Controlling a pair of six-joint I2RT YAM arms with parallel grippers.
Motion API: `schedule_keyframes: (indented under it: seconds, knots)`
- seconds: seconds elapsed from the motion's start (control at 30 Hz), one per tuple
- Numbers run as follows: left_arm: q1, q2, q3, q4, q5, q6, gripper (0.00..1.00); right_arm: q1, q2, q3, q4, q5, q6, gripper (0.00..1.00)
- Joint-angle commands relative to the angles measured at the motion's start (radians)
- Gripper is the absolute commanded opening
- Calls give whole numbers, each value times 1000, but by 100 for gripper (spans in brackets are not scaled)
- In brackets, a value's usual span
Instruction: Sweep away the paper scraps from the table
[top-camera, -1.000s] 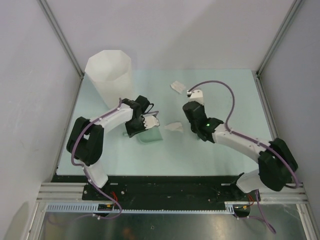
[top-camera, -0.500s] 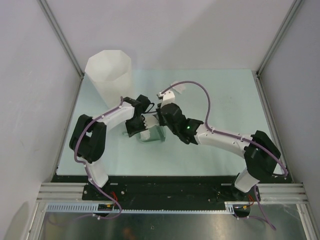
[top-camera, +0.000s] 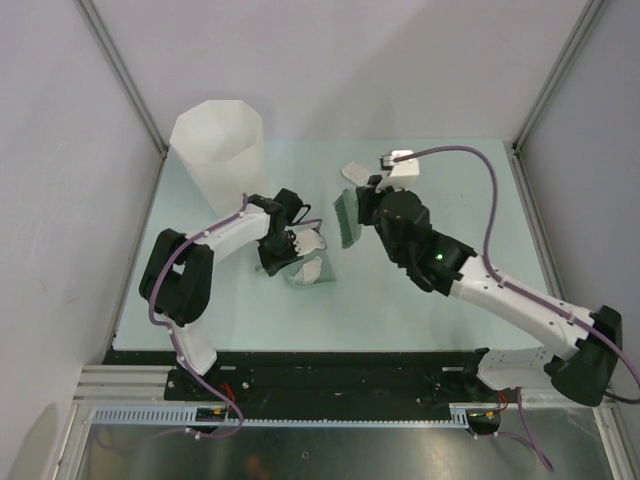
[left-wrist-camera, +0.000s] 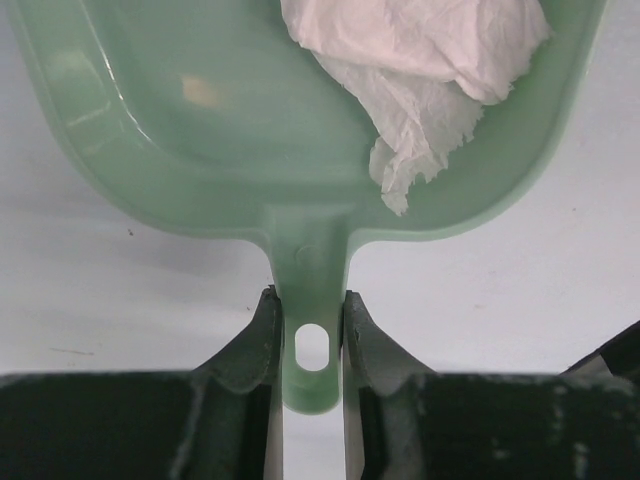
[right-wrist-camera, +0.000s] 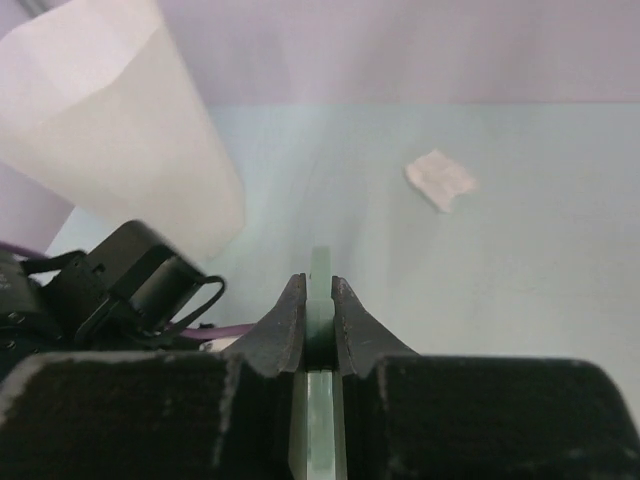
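Mint-green dustpan (left-wrist-camera: 190, 140): I see it lying on the table (left-wrist-camera: 90, 290), mouth turned away from the left wrist camera, with its thin handle running back between the fingers.
State of left gripper (left-wrist-camera: 311, 305): clenched on the dustpan handle, one finger pressed to each side at the hang hole.
White paper scraps (left-wrist-camera: 420, 60): crumpled paper sits inside the pan, on the right side in the wrist view, with a torn end drooping toward the handle. I cannot count the separate wads.
Lone scrap (right-wrist-camera: 441, 181): this one lies on bare table toward the far wall, well apart from the pan.
State of right gripper (right-wrist-camera: 318, 285): clamped on a thin pale-green handle that stands edge-on between the fingers.
Green brush (top-camera: 347, 217): from above I see its bristle end at the tip of the right arm, between the lone scrap and the dustpan. The bristles are clear of the table.
White bin (top-camera: 218, 150): a tall, faceted bin standing upright at the far left corner, beside the left arm.
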Motion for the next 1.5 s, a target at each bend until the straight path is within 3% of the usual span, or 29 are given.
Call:
schedule_keyframes:
  seconds: [0.0, 0.33, 0.7, 1.0, 1.17, 1.3, 1.47]
  knots:
    - [-6, -42, 48, 4, 89, -5, 0, -45, -98, 11, -77, 95, -35, 0]
    - [-8, -113, 123, 1, 162, -45, 0, -201, -337, -63, -178, 3, -35, 0]
    - [20, -173, 378, 1, 240, -220, 0, -343, -483, -136, -276, -2, -15, 0]
    - [147, -223, 617, 1, 208, -284, 0, -376, -481, -156, -292, -26, -7, 0]
    - [288, -254, 732, 1, 218, -320, 0, -380, -469, -165, -298, -31, -9, 0]
    - [349, -283, 762, 1, 172, -294, 0, -381, -467, -170, -298, -35, -7, 0]
    - [402, -292, 777, 1, -46, -216, 0, -383, -466, -173, -298, -46, -9, 0]
